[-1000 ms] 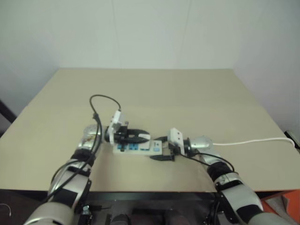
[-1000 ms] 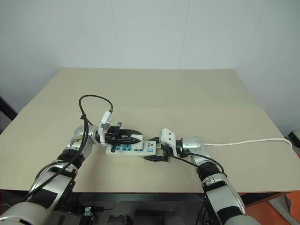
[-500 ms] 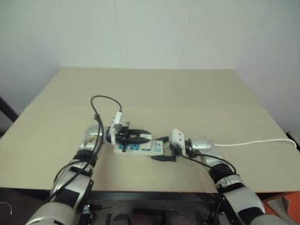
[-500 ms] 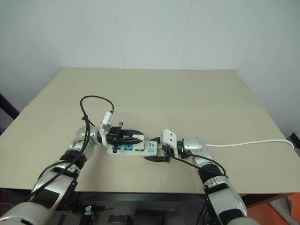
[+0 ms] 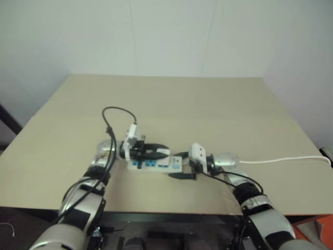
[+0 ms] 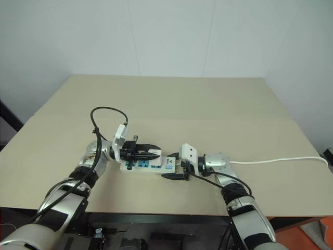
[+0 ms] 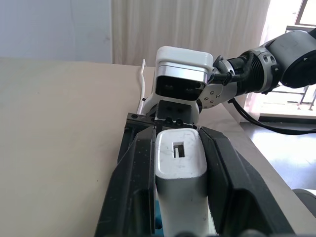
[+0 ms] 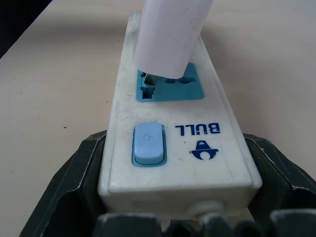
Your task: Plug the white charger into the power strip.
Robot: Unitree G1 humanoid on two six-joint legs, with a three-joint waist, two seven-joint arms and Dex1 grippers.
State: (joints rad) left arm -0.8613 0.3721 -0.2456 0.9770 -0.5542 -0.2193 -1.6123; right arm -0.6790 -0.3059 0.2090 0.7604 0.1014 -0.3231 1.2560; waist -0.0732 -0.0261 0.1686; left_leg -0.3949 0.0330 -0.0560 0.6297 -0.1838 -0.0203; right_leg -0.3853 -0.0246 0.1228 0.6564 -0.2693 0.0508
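Note:
The white charger (image 7: 180,158) is a small boxy block clamped between the black fingers of my left gripper (image 5: 156,152), which is shut on it. In the right wrist view the charger (image 8: 170,34) stands tilted with its lower end on the blue socket beside the blue switch. Whether its prongs are in I cannot tell. The power strip (image 6: 148,165) lies flat near the table's front edge. My right gripper (image 6: 176,169) is shut on the strip's switch end, one finger (image 8: 81,168) against each long side.
The strip's thin white cord (image 6: 281,160) runs off to the right edge of the beige table (image 6: 208,104). A white wall stands behind the table's far edge.

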